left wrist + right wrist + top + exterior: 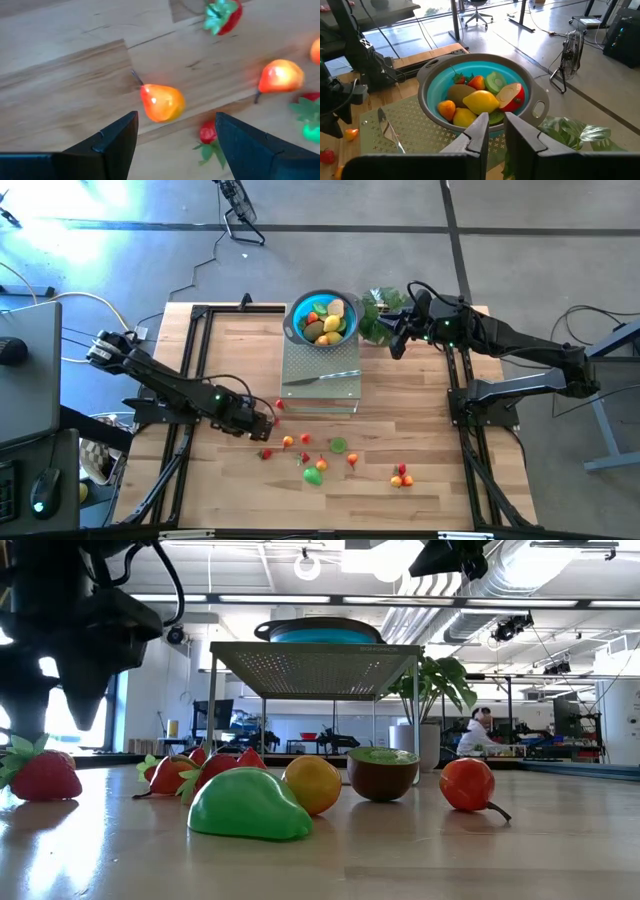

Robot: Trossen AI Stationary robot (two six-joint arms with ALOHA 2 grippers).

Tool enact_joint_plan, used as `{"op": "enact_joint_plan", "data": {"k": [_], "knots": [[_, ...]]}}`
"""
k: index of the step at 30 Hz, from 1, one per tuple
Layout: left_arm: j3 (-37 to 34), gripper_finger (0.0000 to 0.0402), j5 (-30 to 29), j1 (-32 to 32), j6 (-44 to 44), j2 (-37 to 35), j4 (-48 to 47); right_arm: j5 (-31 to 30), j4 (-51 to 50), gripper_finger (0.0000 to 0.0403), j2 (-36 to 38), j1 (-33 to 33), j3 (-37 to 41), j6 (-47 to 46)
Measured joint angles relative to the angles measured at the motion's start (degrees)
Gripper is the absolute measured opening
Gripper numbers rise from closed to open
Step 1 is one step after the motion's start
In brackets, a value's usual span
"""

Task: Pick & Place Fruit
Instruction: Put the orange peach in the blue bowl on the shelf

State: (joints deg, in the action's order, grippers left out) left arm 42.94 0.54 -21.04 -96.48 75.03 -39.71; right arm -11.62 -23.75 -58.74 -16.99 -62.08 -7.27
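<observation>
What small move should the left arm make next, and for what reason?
Probably it should lower the left gripper and push slightly forward, so that its open fingers come around the small orange-red toy pear, then close. In the left wrist view the pear lies on the wooden table just ahead of the fingertips, not yet between them. The right gripper waits by the blue bowl.

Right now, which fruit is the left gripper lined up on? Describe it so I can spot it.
Start at the blue bowl and come down to the left gripper. Just ahead of its open fingers lies an orange pear-shaped fruit with a thin stem, unlike the leafy red strawberries nearby.
</observation>
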Motion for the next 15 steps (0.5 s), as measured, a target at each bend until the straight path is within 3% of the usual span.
{"op": "enact_joint_plan", "data": {"k": [15], "knots": [[-0.1, 0.0258, 2.4, 0.0, -1.6, 9.7, 3.8, 0.0, -0.2, 0.0052, -0.9, 0.0, 0.0, 0.0]]}}
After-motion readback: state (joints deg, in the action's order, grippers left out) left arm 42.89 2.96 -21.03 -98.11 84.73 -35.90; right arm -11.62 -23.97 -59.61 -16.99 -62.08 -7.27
